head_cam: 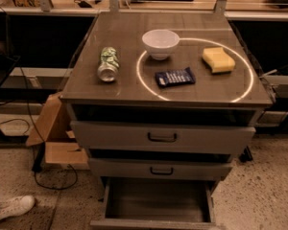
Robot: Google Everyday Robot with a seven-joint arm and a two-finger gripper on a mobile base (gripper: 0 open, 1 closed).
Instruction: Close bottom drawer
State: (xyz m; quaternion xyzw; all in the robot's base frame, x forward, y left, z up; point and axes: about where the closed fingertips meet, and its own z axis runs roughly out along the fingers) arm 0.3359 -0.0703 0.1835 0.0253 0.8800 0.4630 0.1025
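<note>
The bottom drawer (pixel 156 201) is pulled out at the foot of the grey cabinet, a shallow tray with a plain flat grey inside and nothing in it. Its front edge lies at the bottom of the view. Above it are the middle drawer (pixel 161 169) and the top drawer (pixel 162 137), each with a dark loop handle, both standing slightly out. The gripper is not in view.
On the cabinet top (pixel 125 87) lie a green can (pixel 107 64) on its side, a white bowl (pixel 161 43), a dark blue packet (pixel 175 76) and a yellow sponge (pixel 218 60). A cardboard box (pixel 53 131) and cables are on the floor at left, with a white shoe (pixel 12 208) at bottom left.
</note>
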